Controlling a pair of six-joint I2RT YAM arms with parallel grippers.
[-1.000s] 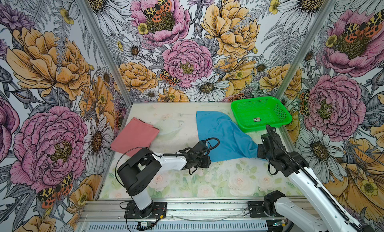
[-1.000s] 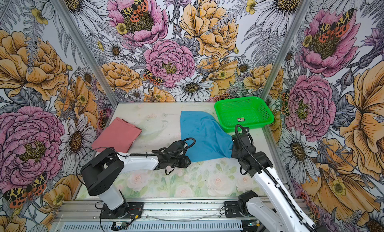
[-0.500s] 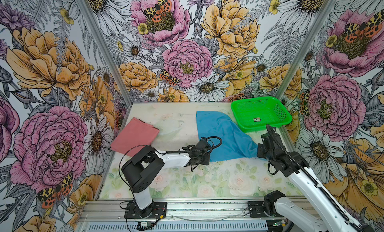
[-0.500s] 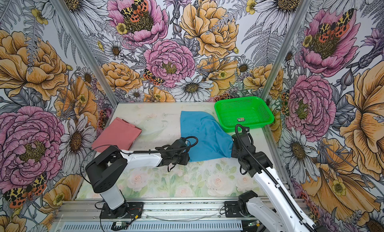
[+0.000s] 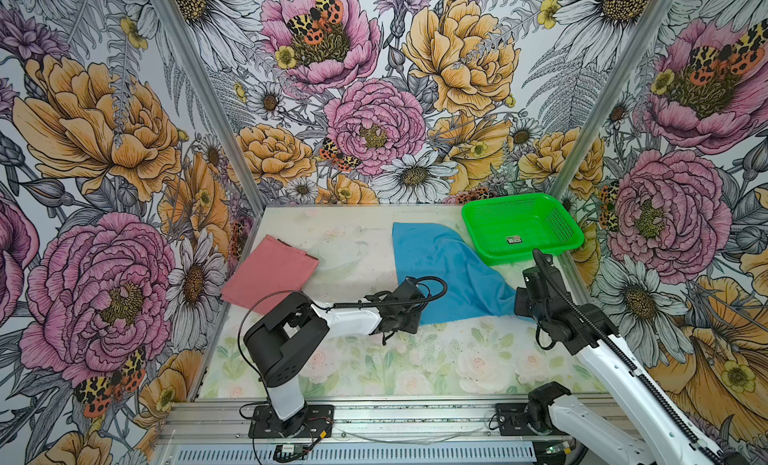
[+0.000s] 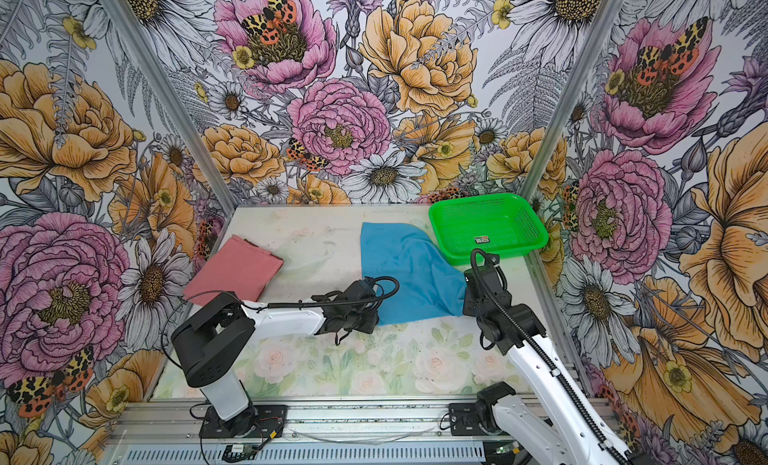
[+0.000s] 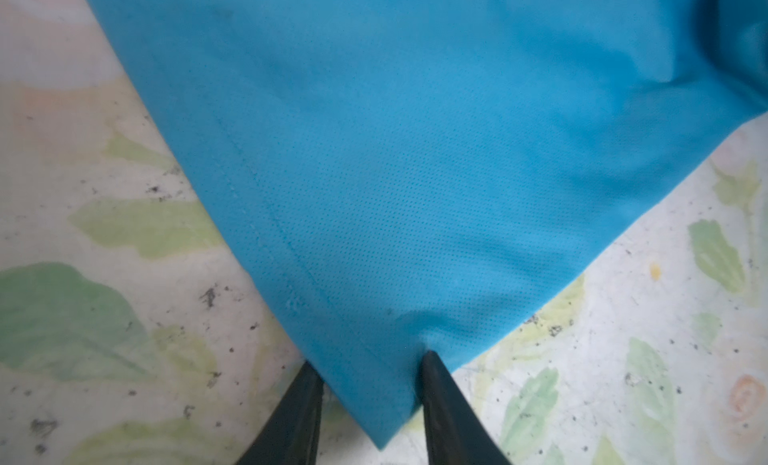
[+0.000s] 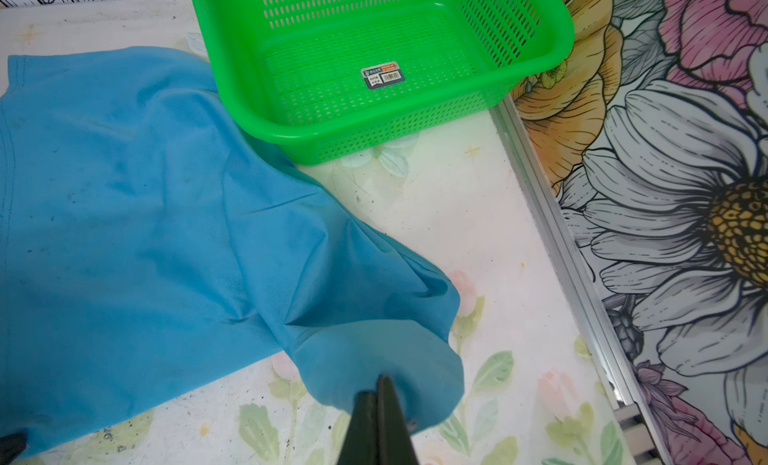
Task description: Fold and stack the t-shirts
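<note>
I count two t-shirts on the table [image 5: 415, 359]. The blue t-shirt [image 5: 449, 271] is bright sky blue, a fine dotted knit with a stitched hem. It is spread mostly flat, with loose folds running toward one bunched, lifted corner. It lies just beside the green basket [image 5: 519, 201], and one edge touches the basket's wall. The pink t-shirt [image 5: 270, 276] is salmon, plain and folded into a neat flat rectangle. It sits well apart from the basket, on the far side of the blue one.

Both of my grippers are at the blue shirt's edge. My left gripper [image 7: 369, 359] has its jaws partly apart. A flat corner of the blue shirt lies between them, and one finger touches the cloth without pinching it. My right gripper [image 8: 380, 384] has its jaws pressed together on the bunched corner, holding it up off the table.

There is one basket, with one label [image 8: 382, 74] on its floor.
</note>
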